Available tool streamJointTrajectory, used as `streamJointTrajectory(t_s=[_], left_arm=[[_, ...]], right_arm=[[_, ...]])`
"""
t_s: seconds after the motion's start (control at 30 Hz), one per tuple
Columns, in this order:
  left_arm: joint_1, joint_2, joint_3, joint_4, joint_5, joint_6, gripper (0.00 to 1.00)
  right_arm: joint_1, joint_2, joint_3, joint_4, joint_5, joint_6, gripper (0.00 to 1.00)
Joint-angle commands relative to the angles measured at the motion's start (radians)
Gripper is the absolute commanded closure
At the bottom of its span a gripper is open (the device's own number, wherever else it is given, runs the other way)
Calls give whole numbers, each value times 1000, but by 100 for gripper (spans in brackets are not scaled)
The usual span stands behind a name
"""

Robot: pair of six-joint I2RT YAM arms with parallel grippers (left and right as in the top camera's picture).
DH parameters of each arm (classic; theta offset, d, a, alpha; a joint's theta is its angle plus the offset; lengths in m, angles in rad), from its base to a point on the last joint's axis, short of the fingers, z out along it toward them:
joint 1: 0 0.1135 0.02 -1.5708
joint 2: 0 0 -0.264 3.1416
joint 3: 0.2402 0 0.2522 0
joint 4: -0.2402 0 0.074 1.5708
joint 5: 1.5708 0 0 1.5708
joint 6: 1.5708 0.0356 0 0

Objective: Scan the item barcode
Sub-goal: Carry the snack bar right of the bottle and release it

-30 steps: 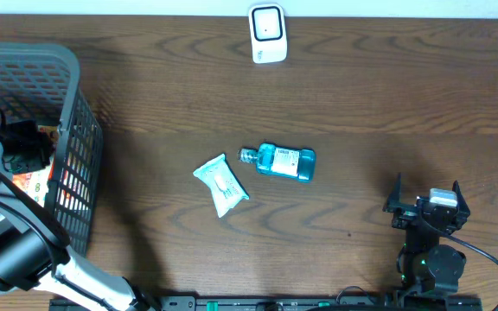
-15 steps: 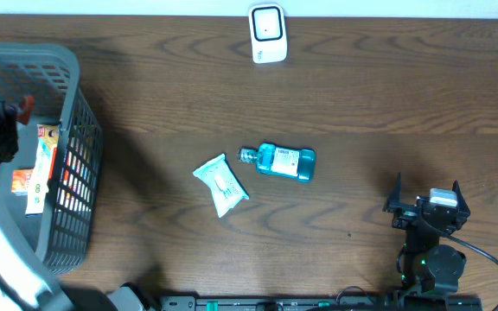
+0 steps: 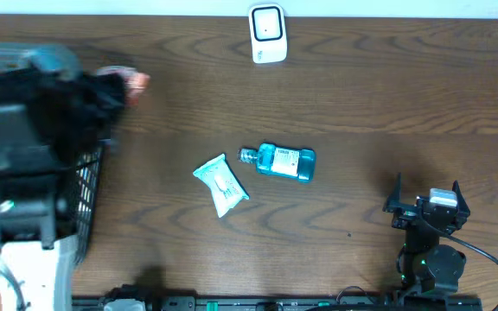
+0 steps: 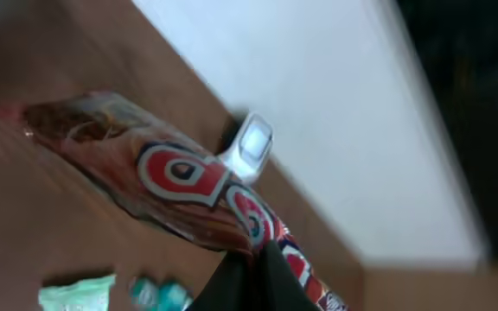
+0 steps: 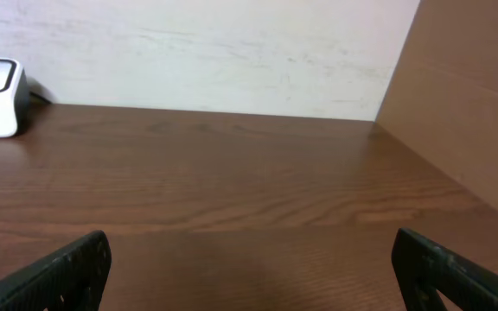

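The item is a long snack packet point(image 4: 180, 173) printed in red, white and blue. My left gripper point(image 4: 253, 259) is shut on its lower end and holds it in the air. From overhead the left arm is a blur beside the basket, and the packet point(image 3: 135, 80) sticks out to its right. The white barcode scanner point(image 3: 267, 33) stands at the table's far edge; in the left wrist view the scanner point(image 4: 251, 147) shows just behind the packet. My right gripper point(image 3: 426, 207) rests open near the front right, with nothing between its fingers point(image 5: 67, 268).
A grey mesh basket point(image 3: 91, 173) stands at the left edge, mostly covered by the blurred arm. A blue bottle point(image 3: 285, 161) and a pale green wipes pack point(image 3: 221, 184) lie mid-table. A brown cardboard panel point(image 5: 465, 78) rises at the right side.
The left arm has lifted out of the basket with the packet and swung up and to the right, toward the scanner side. The right arm has stayed still.
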Motion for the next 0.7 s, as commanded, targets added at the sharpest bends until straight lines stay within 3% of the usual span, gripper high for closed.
streamJointTrajectory(t_s=[0.0, 0.17, 0.33, 0.53, 0.67], left_arm=[[-327, 121, 2, 14, -258, 100, 93], [-566, 330, 2, 114, -290, 100, 93], [-723, 554, 2, 321, -275, 102, 93], [-834, 752, 2, 505, -257, 133, 93], [-875, 830, 2, 527, -257, 133, 93]], right_arm=[[4, -2, -1, -3, 5, -10, 1], [4, -2, -1, -3, 5, -10, 1], [4, -2, -1, -3, 5, -10, 1], [4, -2, -1, -3, 6, -10, 1], [4, -2, -1, -3, 5, -10, 1]])
